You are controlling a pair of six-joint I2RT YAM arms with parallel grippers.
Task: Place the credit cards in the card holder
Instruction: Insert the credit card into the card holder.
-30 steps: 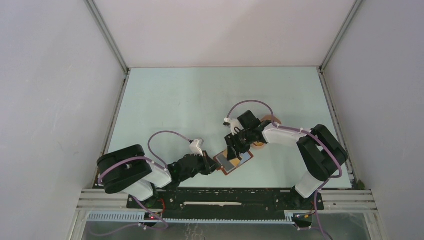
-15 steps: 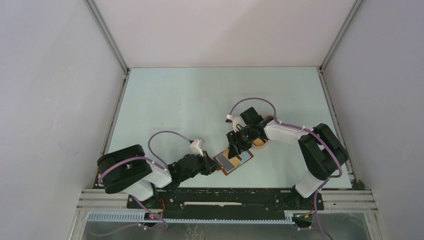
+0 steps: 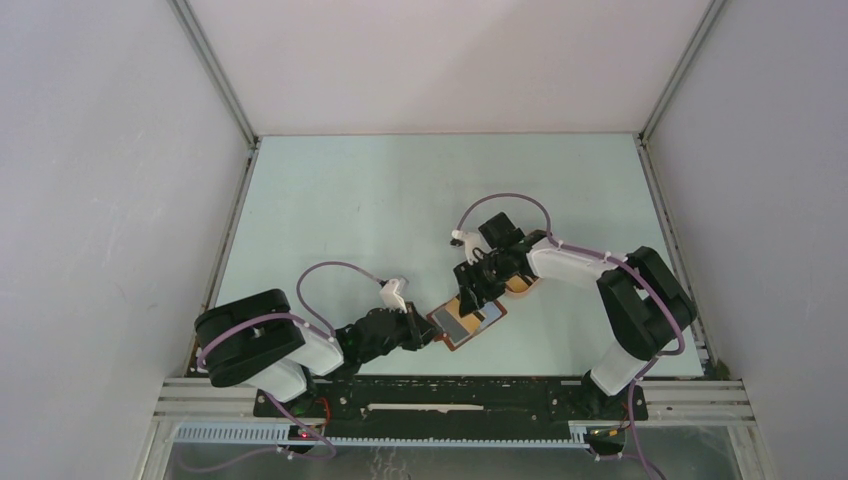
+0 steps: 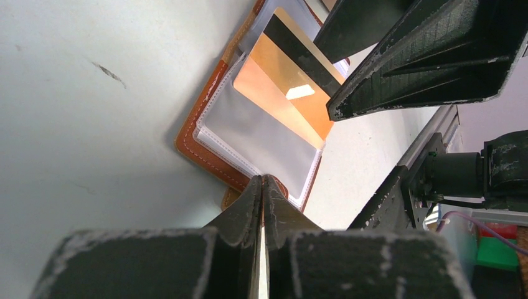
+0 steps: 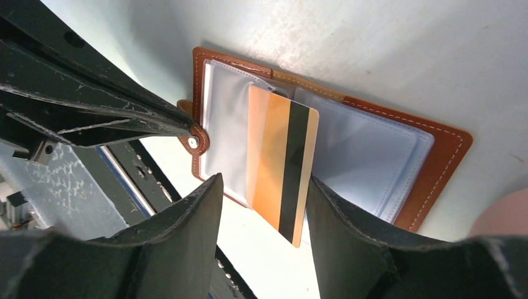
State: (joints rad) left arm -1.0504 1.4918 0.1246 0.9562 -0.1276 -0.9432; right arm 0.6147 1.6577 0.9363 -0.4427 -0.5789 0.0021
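The reddish-brown card holder (image 3: 468, 324) lies open near the table's front edge, clear sleeves up. My left gripper (image 3: 433, 335) is shut on its near edge by the snap tab (image 5: 194, 142); in the left wrist view the jaws (image 4: 263, 182) pinch the leather rim (image 4: 205, 152). A yellow-orange credit card (image 5: 277, 162) with a black stripe sits partly inside a sleeve and sticks out past the holder's edge; it also shows in the left wrist view (image 4: 283, 84). My right gripper (image 5: 264, 187) is open, a finger on each side of that card, with gaps. The other cards are not clearly visible.
A pink oval tray (image 3: 520, 287) lies just behind the holder, mostly hidden under my right arm; its corner shows in the right wrist view (image 5: 501, 215). The black base rail (image 3: 450, 395) runs close in front of the holder.
My right wrist has barely moved above the holder. The holder, the card and my left gripper have not moved.
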